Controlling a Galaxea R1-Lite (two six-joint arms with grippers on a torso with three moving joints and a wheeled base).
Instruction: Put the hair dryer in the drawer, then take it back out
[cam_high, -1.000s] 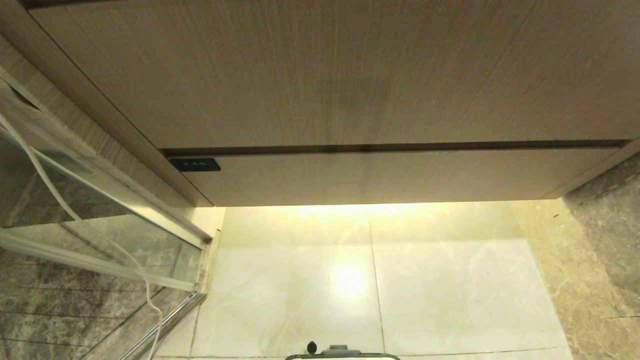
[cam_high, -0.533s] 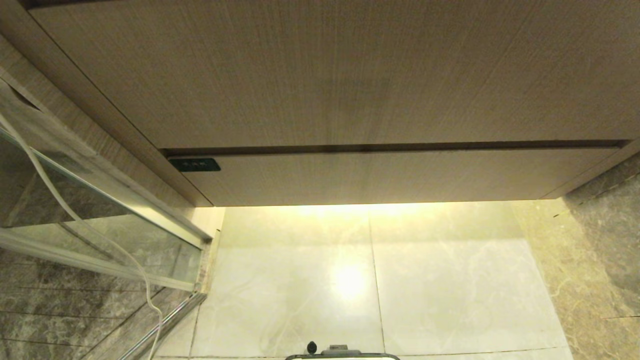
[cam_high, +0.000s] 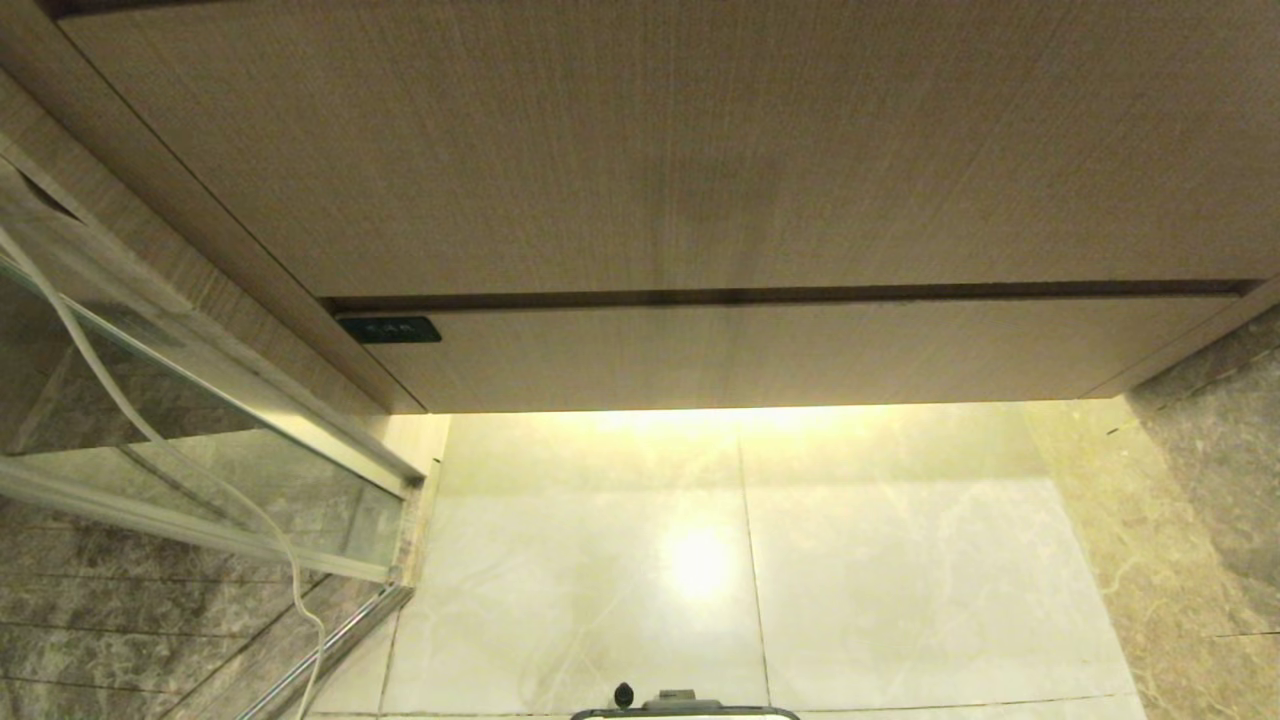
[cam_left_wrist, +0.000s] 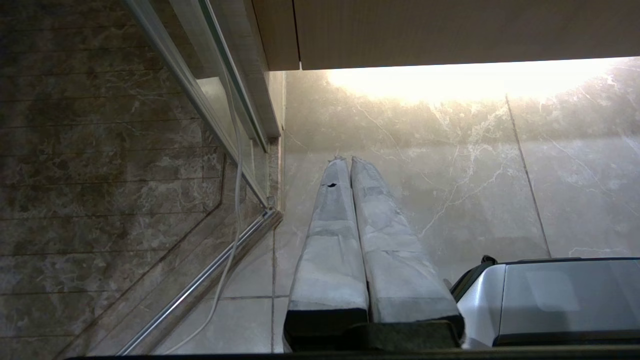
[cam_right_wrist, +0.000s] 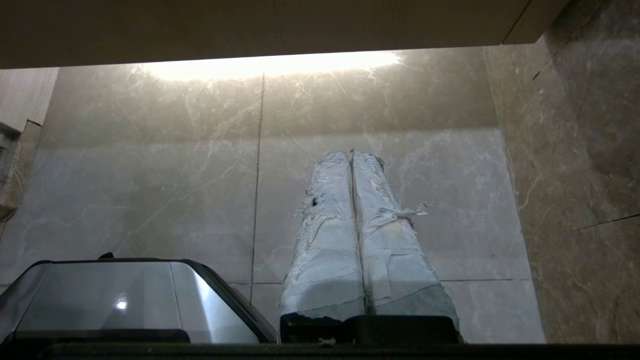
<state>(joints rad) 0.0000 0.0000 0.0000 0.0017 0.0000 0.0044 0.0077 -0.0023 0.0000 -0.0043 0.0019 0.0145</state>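
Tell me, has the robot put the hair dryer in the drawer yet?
Cannot tell: no hair dryer shows anywhere. The drawer is pushed shut under the taller wood panel. Nothing is in hand: the left end effector and right end effector are both shut and empty, hanging above the floor tiles. As it looks, opening the drawer and handling the dryer remain.

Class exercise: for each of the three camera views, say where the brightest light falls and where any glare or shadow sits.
Head view: a warm glow runs under the drawer, with a round glare spot on the floor tile.
Left wrist view: the strip under the cabinet is washed out white; the left pincer is dimly lit.
Right wrist view: same bright strip; the cabinet underside is dark above the right pincer.
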